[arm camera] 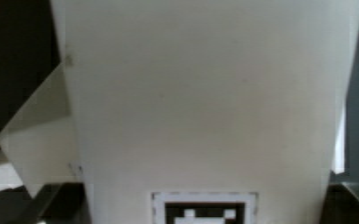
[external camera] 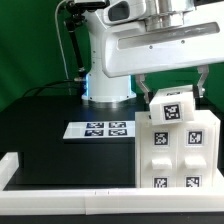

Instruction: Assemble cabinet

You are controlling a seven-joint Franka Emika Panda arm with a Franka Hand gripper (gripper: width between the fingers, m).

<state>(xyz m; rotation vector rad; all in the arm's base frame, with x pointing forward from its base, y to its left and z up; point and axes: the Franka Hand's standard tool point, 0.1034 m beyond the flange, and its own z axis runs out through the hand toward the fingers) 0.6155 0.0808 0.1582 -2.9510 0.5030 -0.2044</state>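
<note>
**Ana:** Gripper (external camera: 172,95) first — we see it in the upper right of the exterior view, hanging straight down from the big white arm housing, with a dark finger (external camera: 143,90) on one side of the tagged block above the cabinet and another on the far side. The fingers sit spread to the width of that block, and they look pressed against its sides, so we read it as pinching the block on top of the cabinet.

**Ben:** We agree, though the contact itself is small in that frame. Where do we place the cabinet (external camera: 178,142)?

**Ana:** Lower right of the exterior frame, standing on the black table (external camera: 50,120). It shows a tagged face toward the camera, and a tilted tagged block on top sits between the fingers. Its base reaches down behind the white rail (external camera: 60,172) that runs along the bottom of the frame.

**Ben:** And the wrist view?

**Ana:** Almost all of it is one plain white surface of the held block, very close to the lens, with part of a black-and-white tag (arm camera: 206,208) at the bottom centre. We cannot make out the fingertips clearly there — only dark shapes at the edges.

**Ben:** Anything else on the table?

**Ana:** Just the marker board (external camera: 101,129), lying flat left of centre, near the robot's white base (external camera: 105,75) and reaching the cabinet's left edge in the frame. Green backdrop (external camera: 30,40) fills the upper left.
</note>
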